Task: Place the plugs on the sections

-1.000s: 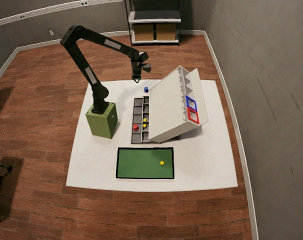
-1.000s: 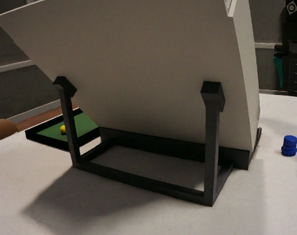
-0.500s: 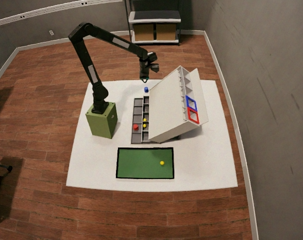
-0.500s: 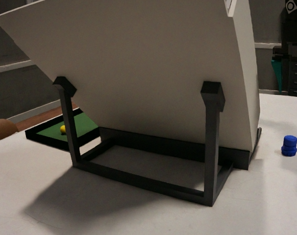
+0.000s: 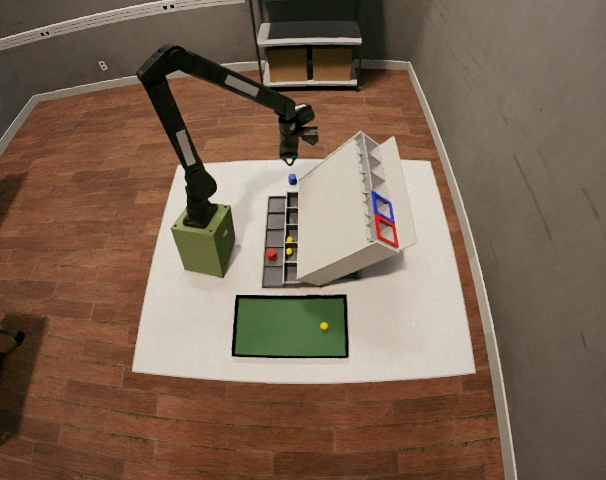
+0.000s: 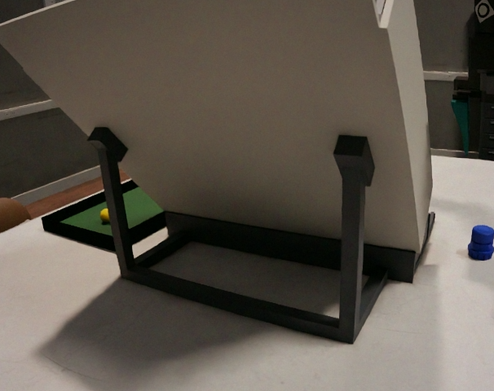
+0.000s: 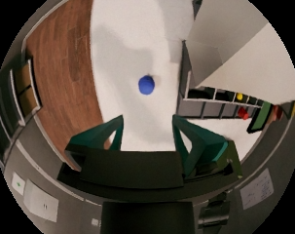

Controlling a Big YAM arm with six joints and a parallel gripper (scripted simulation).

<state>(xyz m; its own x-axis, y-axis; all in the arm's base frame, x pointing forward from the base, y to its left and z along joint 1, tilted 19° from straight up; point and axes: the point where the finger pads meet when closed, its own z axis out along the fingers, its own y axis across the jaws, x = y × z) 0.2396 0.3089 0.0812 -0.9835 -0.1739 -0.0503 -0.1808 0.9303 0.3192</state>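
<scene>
Gripper (image 5: 289, 161) (image 7: 147, 118): fingers held apart, nothing clamped | blue plug (image 5: 292, 179) (image 6: 481, 243) (image 7: 146, 85): stood upright on table (image 5: 406, 330) (image 6: 462, 358) (image 7: 132, 29) | red plug (image 5: 271, 254) (image 7: 242, 113): seated in front section

- Plugs, two: one red plug (image 5: 271, 254) (image 7: 242, 113), one blue plug (image 5: 292, 179) (image 6: 481, 243) (image 7: 146, 85)
- Yellow marbles (image 5: 324, 326) (image 6: 105, 215) (image 7: 239, 97), three visible from where I stand
- Funnel bands, two: one red band (image 5: 378, 227), one blue band (image 5: 376, 204)
- Flat front parts (image 5: 276, 221) (image 7: 192, 108), five
- Marble tray (image 5: 234, 325) (image 6: 78, 239), one
- Stand uprights (image 6: 116, 206) (image 6: 351, 252), two
- Cardboard boxes (image 5: 286, 64) (image 7: 27, 102), two
</scene>
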